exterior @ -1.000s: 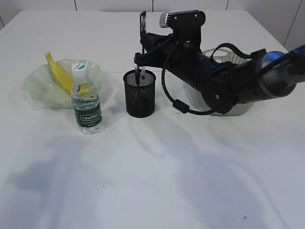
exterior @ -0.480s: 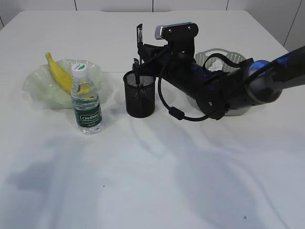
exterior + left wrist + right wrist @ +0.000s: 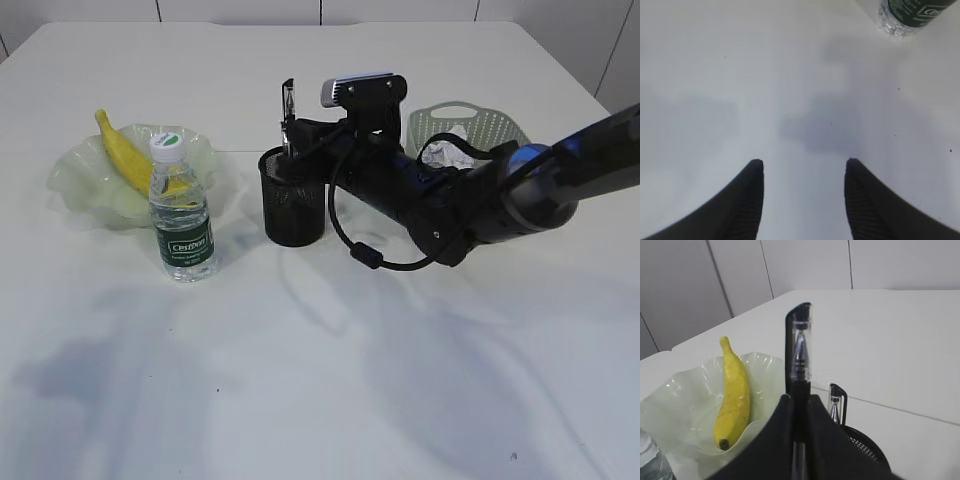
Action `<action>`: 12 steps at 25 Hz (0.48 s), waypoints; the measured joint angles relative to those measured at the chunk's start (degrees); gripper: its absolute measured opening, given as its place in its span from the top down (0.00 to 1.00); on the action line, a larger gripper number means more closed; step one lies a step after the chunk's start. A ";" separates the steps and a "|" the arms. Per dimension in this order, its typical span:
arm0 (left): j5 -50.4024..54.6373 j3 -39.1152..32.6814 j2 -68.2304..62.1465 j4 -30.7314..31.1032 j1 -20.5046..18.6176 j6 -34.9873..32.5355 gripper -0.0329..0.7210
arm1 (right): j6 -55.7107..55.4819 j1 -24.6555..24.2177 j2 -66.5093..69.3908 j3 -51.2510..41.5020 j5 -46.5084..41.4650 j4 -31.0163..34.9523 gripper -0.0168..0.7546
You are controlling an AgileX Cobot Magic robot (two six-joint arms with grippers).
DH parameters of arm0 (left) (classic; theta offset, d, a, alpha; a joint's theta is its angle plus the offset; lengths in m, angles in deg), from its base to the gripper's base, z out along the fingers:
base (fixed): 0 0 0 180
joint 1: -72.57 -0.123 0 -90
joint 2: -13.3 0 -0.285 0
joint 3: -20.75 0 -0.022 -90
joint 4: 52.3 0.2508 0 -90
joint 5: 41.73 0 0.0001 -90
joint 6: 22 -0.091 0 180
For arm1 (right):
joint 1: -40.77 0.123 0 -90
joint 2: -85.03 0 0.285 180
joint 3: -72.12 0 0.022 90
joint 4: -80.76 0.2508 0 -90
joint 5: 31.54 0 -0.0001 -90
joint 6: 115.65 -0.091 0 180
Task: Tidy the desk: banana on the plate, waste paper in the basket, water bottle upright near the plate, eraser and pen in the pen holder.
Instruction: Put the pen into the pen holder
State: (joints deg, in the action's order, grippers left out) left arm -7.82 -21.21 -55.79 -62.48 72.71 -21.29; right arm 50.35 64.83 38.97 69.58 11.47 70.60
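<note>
Tabletop (image 3: 320, 380): white, bearing everything we list. Right arm (image 3: 480, 195): black, stretched from the right side across to the mesh pen holder (image 3: 293, 200). Basket (image 3: 468, 122): pale, behind that arm, with crumpled waste paper (image 3: 447, 152) inside. Plate (image 3: 80, 185): translucent and ruffled, at left, holding the banana (image 3: 125, 155). Water bottle (image 3: 182, 215): upright with its cap on, just in front of the plate. Left claw (image 3: 802, 200): in its wrist view, jaws spread and carrying nothing, hovering over bare tabletop with the bottle's base at the frame's top edge. Right claw (image 3: 799, 430): pressed together on a capped pen (image 3: 798, 360), held upright above the holder's rim; a second pen (image 3: 836, 405) already stands inside. Eraser: we cannot see it, and cannot tell whether it lies in the holder. We judge the step in hand to be the pen's delivery, late in the task. The next move calls for lowering the pen inside the rim, clear of the other pen, and then parting the jaws.
</note>
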 joint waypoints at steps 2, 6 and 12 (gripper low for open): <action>0.00 0.00 0.00 0.00 0.00 0.00 0.48 | -0.11 0.00 0.03 0.00 -0.15 -1.18 0.96; 0.00 0.00 0.00 0.00 0.00 0.00 0.48 | -0.49 0.11 0.03 0.00 -2.50 -2.25 0.97; 0.00 0.00 0.00 0.10 0.00 0.00 0.48 | -0.61 1.58 0.12 0.00 -3.81 -2.25 0.99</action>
State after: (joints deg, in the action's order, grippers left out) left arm -7.82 -21.21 -55.79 -62.38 72.71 -21.29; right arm 49.74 66.41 39.09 69.58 7.66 68.35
